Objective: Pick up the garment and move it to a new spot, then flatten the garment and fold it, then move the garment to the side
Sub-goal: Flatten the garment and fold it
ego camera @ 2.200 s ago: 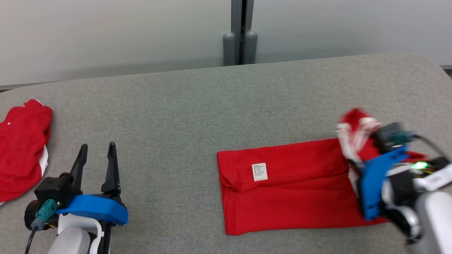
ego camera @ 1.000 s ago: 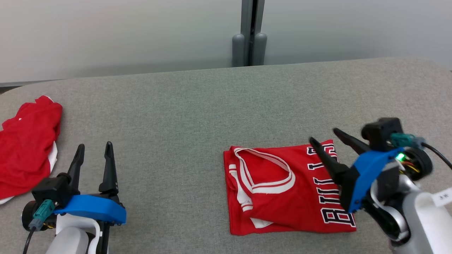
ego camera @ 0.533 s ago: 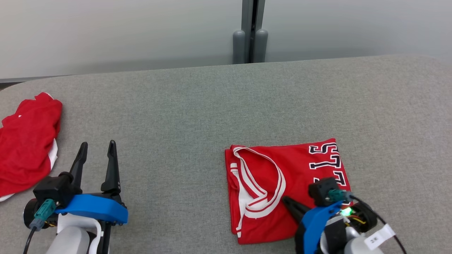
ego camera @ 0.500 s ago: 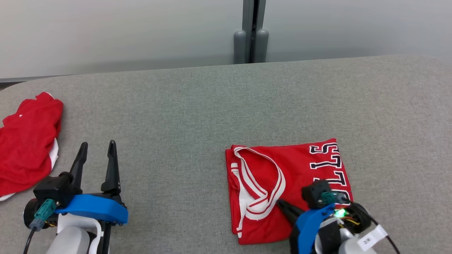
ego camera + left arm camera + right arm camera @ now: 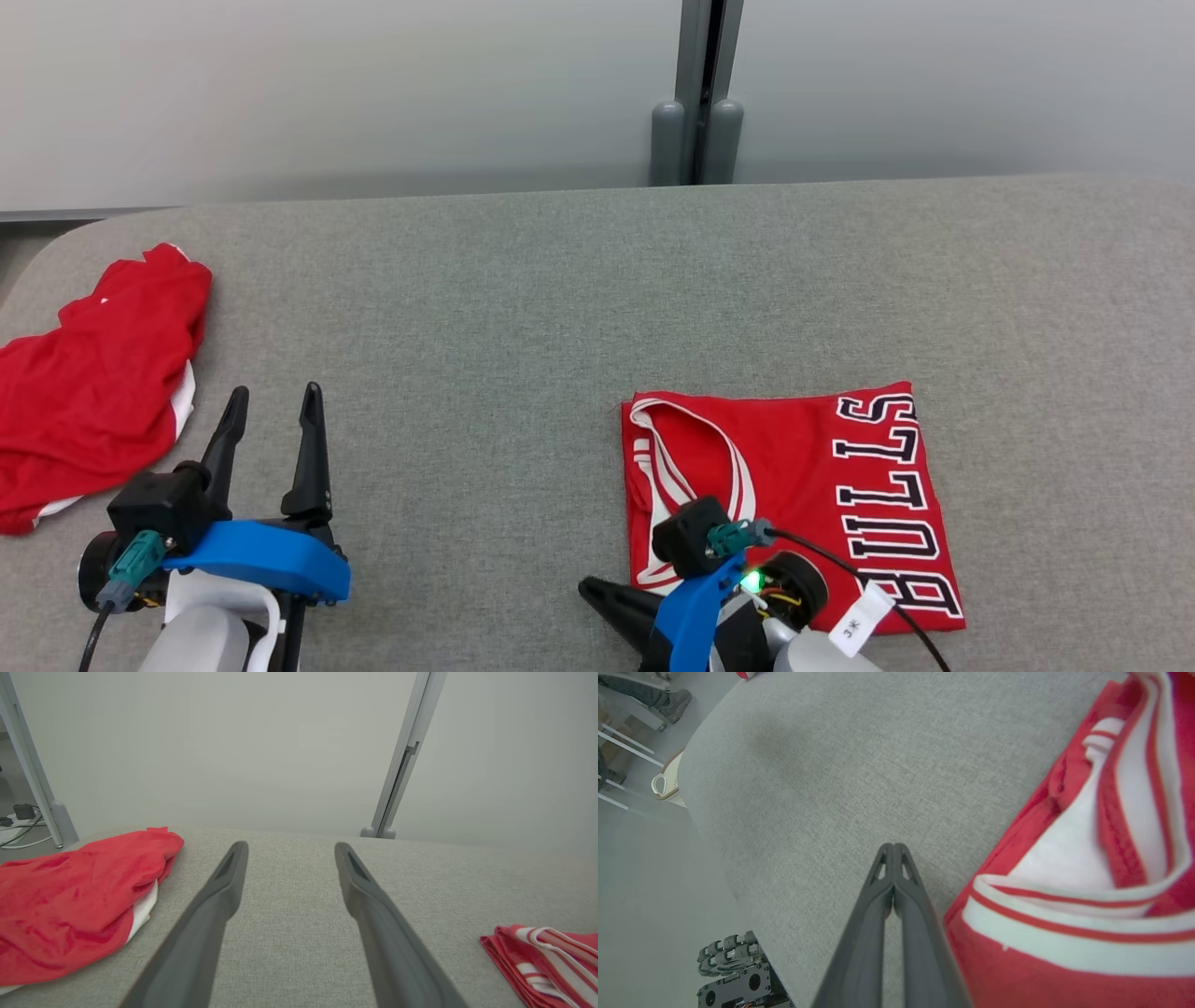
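Closest to the robot, the right gripper (image 5: 893, 848) is moving just beside the near left corner of the folded shirt (image 5: 794, 485). Its two fingers are pressing tight together and they are holding nothing. I cannot tell if they are touching the cloth. A second ago this gripper was already almost shut over the near part of the shirt, and it has swung round to the left edge. That is telling me the folding part looks done. The shirt is lying flat and neat on the grey table (image 5: 560, 280), with the big letters and the white neck trim facing up. What is left is moving it to the side. I think the shut fingers may be getting ready to push or slide it, or they will need to open again to grab it. Well to the left of the shirt, the left gripper (image 5: 275, 397) is waiting with its fingers wide apart and empty. Farther left of the shirt, another red cloth (image 5: 93, 392) is lying in a crumpled heap.
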You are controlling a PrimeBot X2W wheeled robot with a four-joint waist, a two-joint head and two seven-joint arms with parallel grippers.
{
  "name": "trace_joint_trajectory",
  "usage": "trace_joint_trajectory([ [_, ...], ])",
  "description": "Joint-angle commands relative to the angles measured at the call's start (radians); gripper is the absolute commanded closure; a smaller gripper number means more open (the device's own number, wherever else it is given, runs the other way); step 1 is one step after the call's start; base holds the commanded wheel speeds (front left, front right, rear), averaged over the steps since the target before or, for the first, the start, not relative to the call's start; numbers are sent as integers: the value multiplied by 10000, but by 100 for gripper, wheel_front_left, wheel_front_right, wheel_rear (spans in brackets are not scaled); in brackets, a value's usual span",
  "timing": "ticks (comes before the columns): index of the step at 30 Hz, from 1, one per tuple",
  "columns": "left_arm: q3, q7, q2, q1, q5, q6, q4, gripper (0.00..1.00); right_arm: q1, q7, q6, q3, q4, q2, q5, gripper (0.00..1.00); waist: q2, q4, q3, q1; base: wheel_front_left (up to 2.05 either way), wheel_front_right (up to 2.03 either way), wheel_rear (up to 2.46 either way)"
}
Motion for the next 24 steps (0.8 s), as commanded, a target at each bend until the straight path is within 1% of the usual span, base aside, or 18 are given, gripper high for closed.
trace_joint_trajectory([
  [1,41,-32,7,66,-51,35,16,0,-175,-112,2,-66,-266,-40,187,100,-1,-52,-86,0,0,0,0],
  [2,88,-37,20,133,-80,53,20,0,-147,-270,2,-188,-517,-86,292,100,-1,-90,-148,0,0,0,0],
  [4,168,-49,43,262,-99,83,-1,0,56,-619,2,-684,-1027,-363,331,0,-1,-191,-266,0,0,0,0],
  [6,251,-62,41,377,-144,112,-57,0,356,-1018,2,-1391,-1617,-597,128,0,-1,-326,-394,0,0,0,0],
  [9,448,-70,27,600,-107,162,-222,0,903,-1629,2,-2832,-2526,-846,-453,0,-1,-541,-562,0,0,0,0],
  [13,710,-70,-26,943,-29,198,-475,0,1837,-2286,2,-4990,-3555,-805,-1513,0,-1,-788,-725,0,0,0,0],
  [15,830,-72,-78,1094,46,201,-570,0,2219,-2537,2,-5750,-3885,-721,-1971,0,-1,-878,-817,0,0,0,0],
  [19,953,-74,-161,1388,187,154,-601,0,2749,-3081,2,-6605,-4086,-780,-2498,0,-1,-992,-1019,0,0,0,0],
  [24,1089,-75,-299,1708,411,121,-580,0,2929,-3614,2,-6994,-3625,-937,-2680,0,-1,-1070,-1210,0,0,0,0],
])
